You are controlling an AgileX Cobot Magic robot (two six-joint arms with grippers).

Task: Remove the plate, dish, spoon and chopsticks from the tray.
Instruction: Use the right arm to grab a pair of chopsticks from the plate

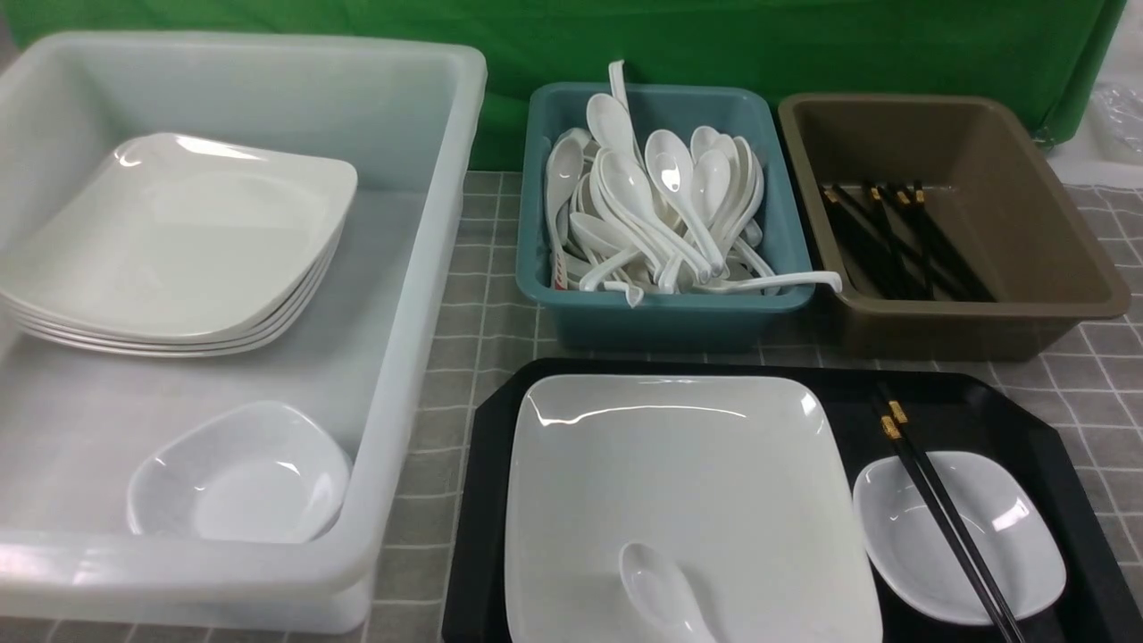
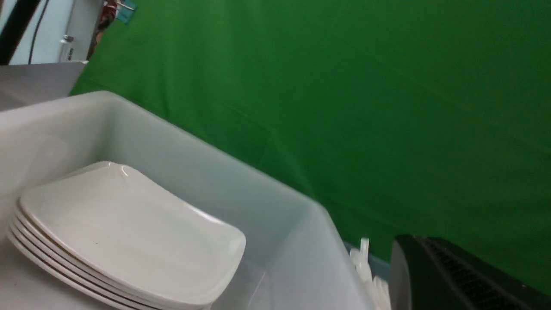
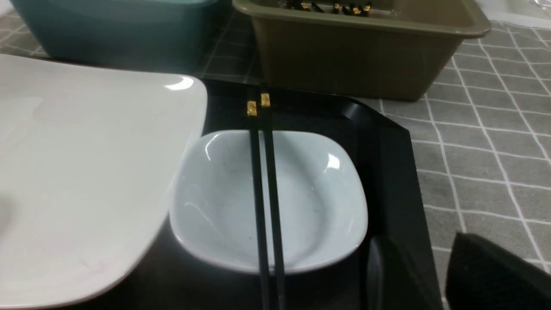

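Observation:
The black tray (image 1: 1009, 411) lies at the near middle-right of the table. The large white plate (image 1: 679, 482) fills its left part, and the white spoon (image 1: 661, 589) lies in the plate near its front edge. The small dish (image 1: 1013, 536) sits on the tray to the right of the plate, with the black chopsticks (image 1: 939, 509) laid across it. Neither gripper shows in the front view. In the right wrist view my right gripper (image 3: 430, 280) is open and empty, beside the dish (image 3: 314, 202) and over the tray rim (image 3: 387, 163). Both black fingers (image 2: 430, 275) of the left gripper show.
A big white tub (image 1: 446, 268) at the left holds a stack of plates (image 1: 179, 241) and another dish (image 1: 241, 473). A teal tub (image 1: 661, 317) holds many spoons. A brown tub (image 1: 1054, 268) holds black chopsticks (image 1: 902, 241). Grey checked cloth covers the table.

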